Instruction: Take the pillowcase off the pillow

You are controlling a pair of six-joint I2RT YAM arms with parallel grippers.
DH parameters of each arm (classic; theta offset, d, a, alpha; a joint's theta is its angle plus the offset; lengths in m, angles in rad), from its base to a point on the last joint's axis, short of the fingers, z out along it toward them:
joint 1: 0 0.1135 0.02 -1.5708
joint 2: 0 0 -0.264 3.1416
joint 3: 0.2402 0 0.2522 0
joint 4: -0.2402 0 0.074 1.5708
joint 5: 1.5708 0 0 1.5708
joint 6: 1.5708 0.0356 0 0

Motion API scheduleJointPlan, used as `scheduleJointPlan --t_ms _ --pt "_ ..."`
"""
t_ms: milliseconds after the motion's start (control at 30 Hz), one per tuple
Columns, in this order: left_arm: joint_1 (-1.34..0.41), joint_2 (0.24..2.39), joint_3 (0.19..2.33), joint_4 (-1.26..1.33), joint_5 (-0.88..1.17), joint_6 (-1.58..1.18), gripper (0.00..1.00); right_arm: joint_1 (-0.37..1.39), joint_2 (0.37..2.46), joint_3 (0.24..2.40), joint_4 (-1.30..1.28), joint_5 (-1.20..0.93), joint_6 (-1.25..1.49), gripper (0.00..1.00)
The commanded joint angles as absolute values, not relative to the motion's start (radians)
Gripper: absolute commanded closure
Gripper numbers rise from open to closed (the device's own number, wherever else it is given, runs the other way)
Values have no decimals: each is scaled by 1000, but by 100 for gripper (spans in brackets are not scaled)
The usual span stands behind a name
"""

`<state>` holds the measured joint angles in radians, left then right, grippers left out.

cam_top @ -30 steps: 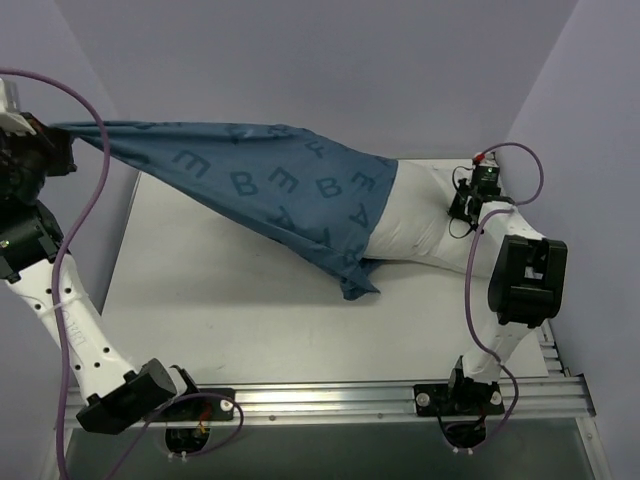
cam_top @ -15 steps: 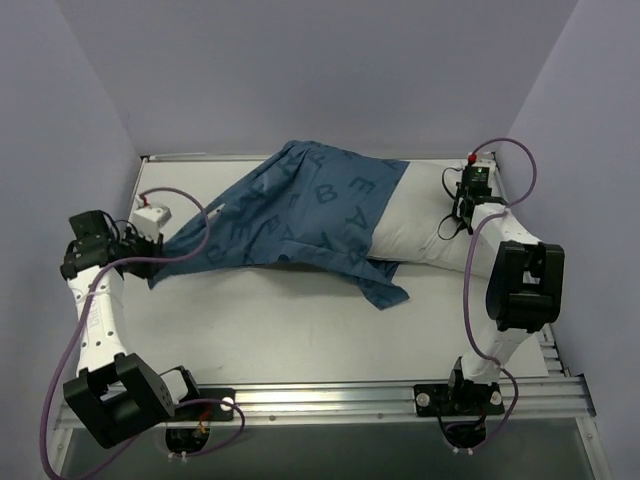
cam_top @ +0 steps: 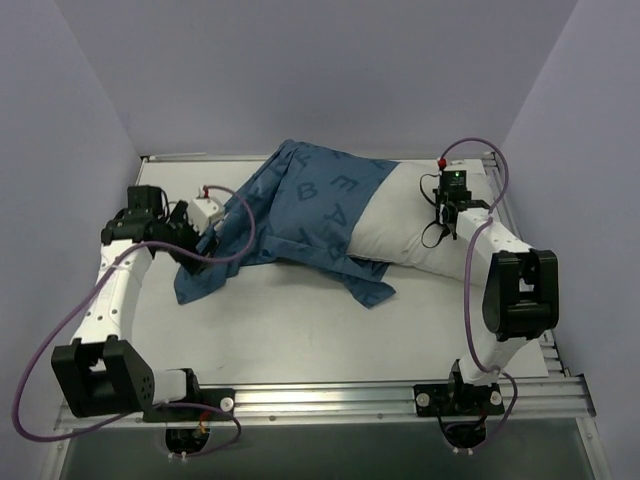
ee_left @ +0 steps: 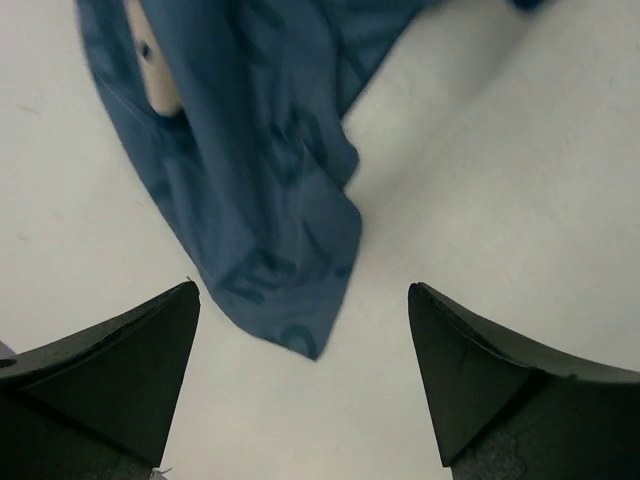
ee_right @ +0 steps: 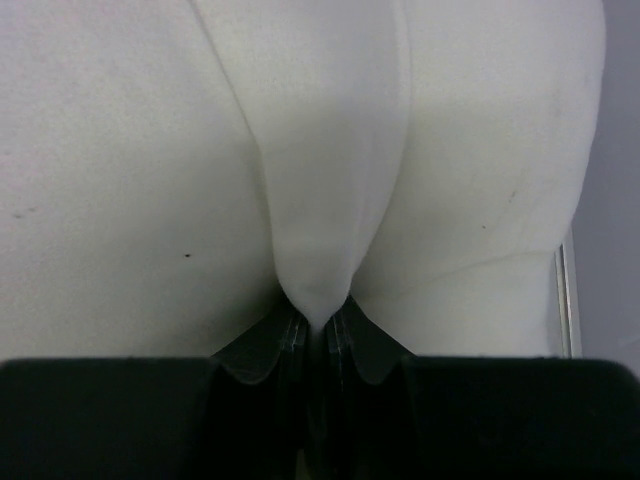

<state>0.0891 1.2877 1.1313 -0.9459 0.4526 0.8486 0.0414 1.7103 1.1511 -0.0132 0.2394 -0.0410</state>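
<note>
Table (cam_top: pixel 300 330) w/ pillowcase (cam_top: pixel 310 205) hiding approx half the pillow (cam_top: pixel 410 225).

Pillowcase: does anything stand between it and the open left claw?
Nothing visible does. The left claw is open over the table, and the loose corner of the pillowcase lies directly ahead of it, uncovered.

White table (cam_top: pixel 300 330): white pillow (cam_top: pixel 420 225) lies back right; blue pillowcase (cam_top: pixel 300 210) covers its left half, loose end on tabletop.

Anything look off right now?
Yes: the pillowcase is bunched and askew, covering only the left half of the pillow, its loose end on the table beside the open left gripper. The right gripper pinches a pillow fold.
</note>
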Motion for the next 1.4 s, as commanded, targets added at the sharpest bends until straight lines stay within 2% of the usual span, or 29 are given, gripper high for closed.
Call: scheduleJointPlan --t_ms 0,33,167,300,400,567,667,700,733,900,1067,1133,1367 --pt "13 1377 1326 -675 462 622 6 77 1730 1103 -163 163 -54 100" --pt "-68 1414 1356 -652 418 605 6 78 1730 1101 -163 164 -54 100" --pt "-170 1665 1498 -476 254 510 6 78 1746 1101 -163 173 -54 100" --pt "-175 1914 1756 -488 160 440 6 78 1776 1098 -164 192 -57 100" --pt "-176 2043 1911 -560 263 474 6 78 1798 1106 -169 196 -58 100" --pt "-201 2078 1911 -569 400 520 3 78 1818 1111 -176 225 -55 100" --pt "-209 2111 1914 -572 387 492 32 78 1830 1117 -178 239 -46 100" --pt "-207 2118 1925 -578 385 491 48 77 1833 1118 -179 247 -43 100" --pt "-206 2126 1930 -575 338 464 97 74 1838 1121 -189 255 -38 100" --pt "-155 2126 1936 -525 138 381 98 6 1885 1134 -238 296 0 100" --pt "-6 2037 1988 -509 9 318 98 -46 1978 1146 -288 350 43 100" --pt "82 1988 2037 -520 9 304 98 -46 2035 1157 -310 373 44 100" --pt "205 1873 2247 -589 -61 339 98 -84 2088 1174 -336 431 46 100"
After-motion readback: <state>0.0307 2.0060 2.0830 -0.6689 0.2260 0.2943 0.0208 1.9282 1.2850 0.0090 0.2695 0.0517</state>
